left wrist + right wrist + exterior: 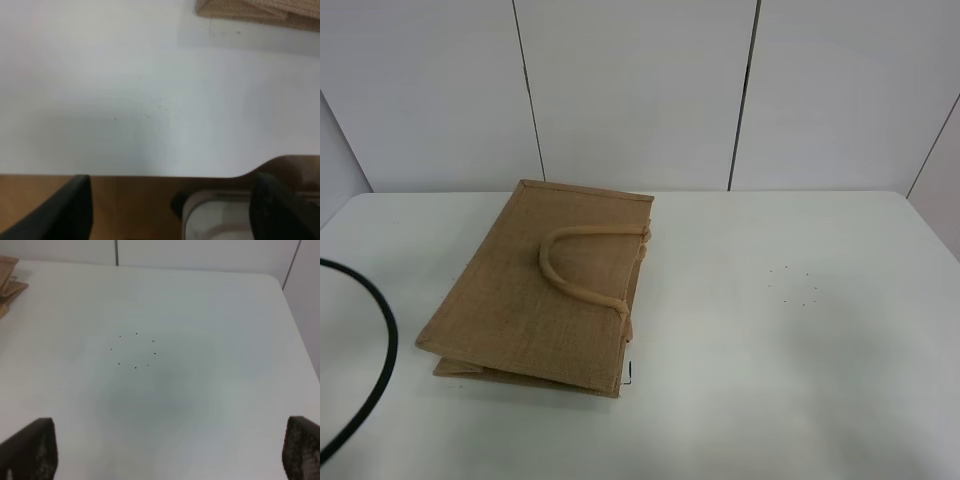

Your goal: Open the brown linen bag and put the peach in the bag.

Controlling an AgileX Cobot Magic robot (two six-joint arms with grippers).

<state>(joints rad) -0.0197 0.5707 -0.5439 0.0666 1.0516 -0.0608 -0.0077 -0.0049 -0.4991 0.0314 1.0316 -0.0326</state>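
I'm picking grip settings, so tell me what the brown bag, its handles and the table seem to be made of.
The brown linen bag looks like coarse woven jute or linen, matte: an open, rough weave shows across its flat panel. Its handles seem to be lighter beige padded fabric, rounded like stuffed tubing. The table looks like a smooth white laminate or plastic top, faintly glossy, though which one is unclear.

No text, label, brand or number can be read on the brown linen bag (545, 285) or the table (800, 330).

The light is soft and even. The white table (800, 330) shines a little. The left wrist picture looks blurry, and a faint gray shadow lies under each gripper.
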